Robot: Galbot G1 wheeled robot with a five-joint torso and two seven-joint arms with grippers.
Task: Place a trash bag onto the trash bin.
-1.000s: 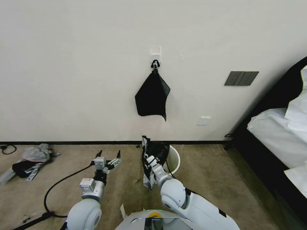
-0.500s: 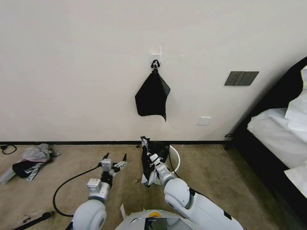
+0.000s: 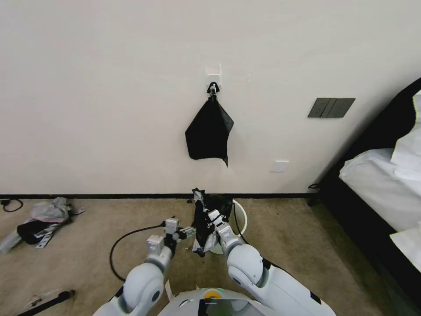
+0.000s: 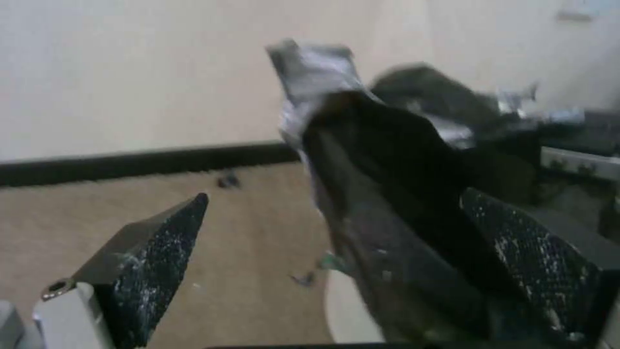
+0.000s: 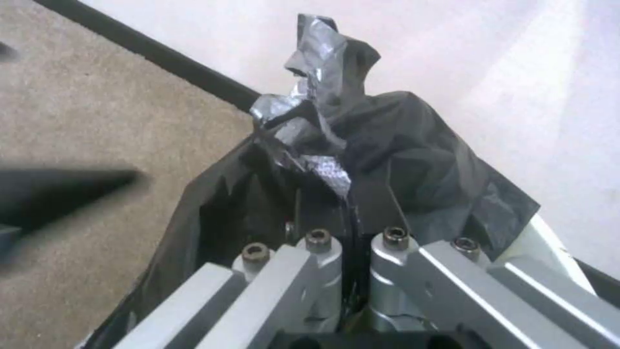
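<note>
Right gripper [image 3: 211, 218]: fingers pressed together on the upper part of the trash bag [image 3: 204, 219], holding it upright over the near rim of the trash bin [image 3: 239, 219].
Left gripper [image 3: 189, 230]: fingers spread wide, both still to the left of the bag's hanging film.
Trash bag: crumpled, draped down the bin's left side.
Trash bin: on the carpet [image 3: 96, 245], near the wall [image 3: 109, 87].
</note>
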